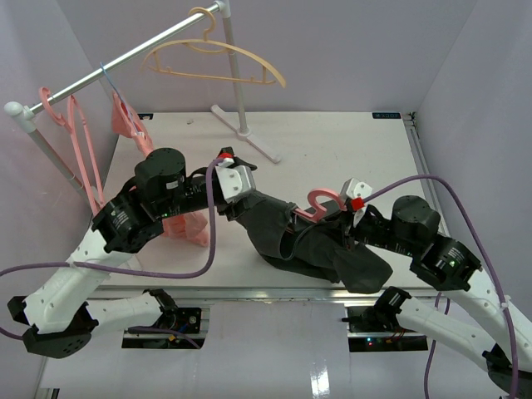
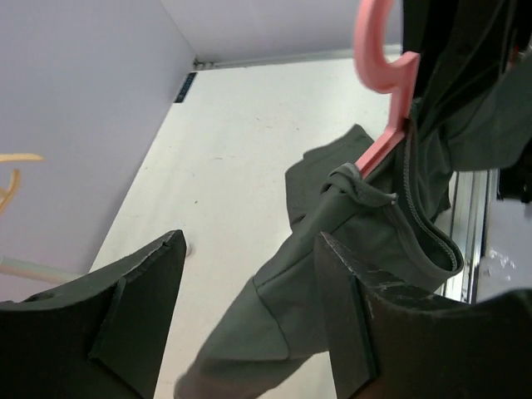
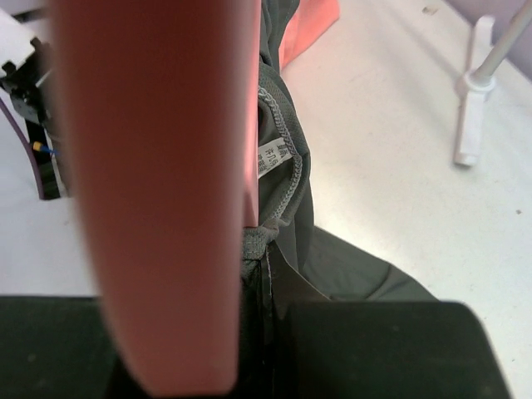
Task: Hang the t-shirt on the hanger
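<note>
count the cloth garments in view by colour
charcoal t-shirt: 1
salmon-pink garment: 1
total: 2

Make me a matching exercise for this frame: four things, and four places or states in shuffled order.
Things:
1. tan hanger
2. t-shirt
3. left gripper
4. hanger

Places or states:
a. open, gripping nothing
b. clamped in the right gripper
c. hung on the rail
d. held up on the hanger

Pairs: 1-c, 2-d, 3-a, 4-b
</note>
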`<state>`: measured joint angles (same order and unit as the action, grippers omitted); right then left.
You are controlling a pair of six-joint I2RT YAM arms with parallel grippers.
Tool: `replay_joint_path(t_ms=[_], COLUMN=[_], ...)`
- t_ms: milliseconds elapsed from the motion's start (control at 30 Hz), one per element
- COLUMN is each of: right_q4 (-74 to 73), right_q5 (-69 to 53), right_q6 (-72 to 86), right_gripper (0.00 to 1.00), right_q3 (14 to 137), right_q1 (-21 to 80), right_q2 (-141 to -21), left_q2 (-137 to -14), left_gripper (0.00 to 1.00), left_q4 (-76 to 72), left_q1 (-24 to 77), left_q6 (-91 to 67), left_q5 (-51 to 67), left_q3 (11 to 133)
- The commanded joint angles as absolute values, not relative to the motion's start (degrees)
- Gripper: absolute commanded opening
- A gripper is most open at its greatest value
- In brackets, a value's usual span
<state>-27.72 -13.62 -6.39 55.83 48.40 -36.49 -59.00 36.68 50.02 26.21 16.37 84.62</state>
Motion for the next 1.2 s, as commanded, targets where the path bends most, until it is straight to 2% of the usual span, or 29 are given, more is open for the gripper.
replay_joint_path(t_ms=[0,333,900,967,1000,1033,1100,1133,1167], right_q4=[-27.01,-26.46,-23.96,-23.62,-23.45,-23.3,-23.36,-23.49,-23.88], right_q5=[-16.41,-17.5,-22.62,-22.85,-22.89,-22.91,-22.29,-21.49,-19.48], right_q6=[-7.9,-9.15,-9.76,-9.7,-9.71,-9.75,-9.63,-9.57,-9.51], right_gripper=[0.08,0.08,0.08,0.08,0.08,0.08,0.08,0.08,0.08], right_q3=[58.76,59.33,59.06,59.0,58.94,58.88,58.63,58.46,58.18], right_q1=[48.34,48.38,48.43,48.43,48.39,48.34,48.4,48.43,48.43], right_q2=[-37.47,-38.19,-38.78,-38.99,-38.99,-38.93,-38.74,-38.58,-38.24], left_q2=[-60.45,-64.03,-68.35,-68.84,-69.01,-69.14,-68.39,-67.96,-67.4], left_gripper=[0.75,0.76,0.72,0.66,0.59,0.49,0.17,0.05,0.01], left_q4=[40.71,48.21,45.73,46.05,46.36,46.66,46.47,46.36,46.19], left_q1=[50.1,50.19,50.4,50.62,50.7,50.8,50.74,50.71,50.71], left_q6=[33.67,37.49,37.78,37.71,37.74,37.8,37.92,37.84,37.39], left_q5=[23.62,30.91,32.2,32.6,32.91,33.21,33.16,32.97,32.42], left_q3=[85.94,83.54,79.88,79.81,79.88,79.99,80.24,80.43,80.76])
